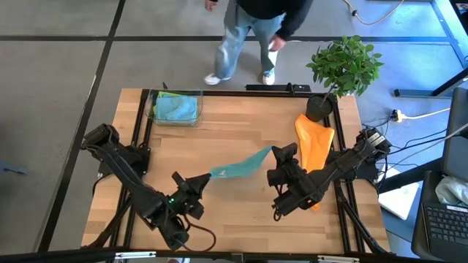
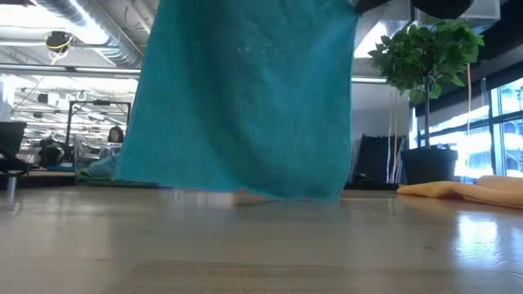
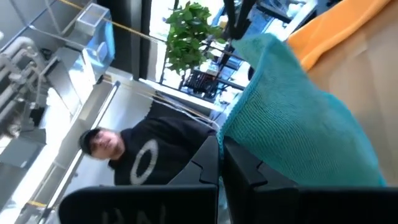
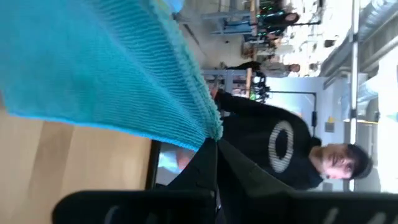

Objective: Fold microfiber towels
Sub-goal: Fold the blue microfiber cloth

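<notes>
Left gripper (image 1: 199,180), near centre: pinching teal towel (image 1: 240,165) corner. Right gripper (image 1: 281,155): clamped on opposite corner; towel stretched between, lifted. Orange towel (image 1: 316,143): right of it on table (image 1: 234,212). Far left: bin (image 1: 175,117) holding towels

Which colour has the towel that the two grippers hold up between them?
Teal towel, plain; the low view shows it best.

The high view looks straight down on the wooden table (image 1: 241,157). The low view sits level at tabletop height. Both wrist views share the teal towel (image 3: 292,124) close up.
</notes>
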### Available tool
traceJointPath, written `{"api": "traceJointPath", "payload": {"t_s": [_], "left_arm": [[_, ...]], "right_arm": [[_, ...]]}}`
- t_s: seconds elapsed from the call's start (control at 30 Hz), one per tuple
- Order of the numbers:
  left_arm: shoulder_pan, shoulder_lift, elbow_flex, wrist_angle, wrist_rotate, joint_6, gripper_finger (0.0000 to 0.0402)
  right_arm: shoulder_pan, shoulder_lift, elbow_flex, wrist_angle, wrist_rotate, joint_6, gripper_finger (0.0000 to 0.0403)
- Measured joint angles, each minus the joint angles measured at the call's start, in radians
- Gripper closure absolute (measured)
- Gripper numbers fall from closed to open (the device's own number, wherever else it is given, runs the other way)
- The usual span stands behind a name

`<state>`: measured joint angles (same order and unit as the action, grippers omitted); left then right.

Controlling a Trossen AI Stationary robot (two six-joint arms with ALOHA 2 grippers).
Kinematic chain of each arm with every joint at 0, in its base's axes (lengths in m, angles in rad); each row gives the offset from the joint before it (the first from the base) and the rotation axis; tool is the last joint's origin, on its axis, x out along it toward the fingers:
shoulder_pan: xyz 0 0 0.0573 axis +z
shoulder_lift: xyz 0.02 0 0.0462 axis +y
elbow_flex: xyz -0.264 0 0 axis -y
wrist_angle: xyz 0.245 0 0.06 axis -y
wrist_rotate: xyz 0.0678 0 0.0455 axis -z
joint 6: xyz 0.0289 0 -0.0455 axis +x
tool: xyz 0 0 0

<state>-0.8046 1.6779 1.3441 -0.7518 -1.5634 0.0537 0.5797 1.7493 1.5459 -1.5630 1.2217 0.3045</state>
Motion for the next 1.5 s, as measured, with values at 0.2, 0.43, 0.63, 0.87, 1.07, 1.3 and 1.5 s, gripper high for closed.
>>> {"api": "traceJointPath", "payload": {"t_s": [0.2,0.43,0.63,0.87,1.07,1.3,1.5], "left_arm": [[-0.002,0.0,0.0,-0.179,0.029,-0.161,0.0401],[0.028,0.0,0.0,-0.607,0.11,-0.641,0.0401],[0.085,0.0,0.0,-0.821,0.178,-0.961,0.0401],[0.177,0.0,0.0,-0.819,0.317,-1.011,0.0401],[0.224,0.0,0.0,-0.819,0.289,-1.01,0.0401],[0.317,-0.095,0.0,-0.819,0.237,-0.826,0.0401],[0.328,-0.246,0.0,-0.819,0.272,-0.754,0.0401]], "right_arm": [[-0.073,0.0,-0.01,0.008,-0.013,-0.018,0.0394],[-0.195,0.0,-0.038,0.049,0.032,-0.032,0.0398],[-0.306,0.0,-0.038,0.218,-0.002,-0.206,0.0399],[-0.433,0.0,-0.038,0.621,-0.41,-0.58,0.0397],[-0.501,-0.003,-0.038,0.806,-0.38,-0.754,0.0399],[-0.554,-0.09,-0.027,0.921,-0.327,-0.869,0.04],[-0.596,-0.228,-0.025,0.823,-0.57,-0.78,0.04]]}}
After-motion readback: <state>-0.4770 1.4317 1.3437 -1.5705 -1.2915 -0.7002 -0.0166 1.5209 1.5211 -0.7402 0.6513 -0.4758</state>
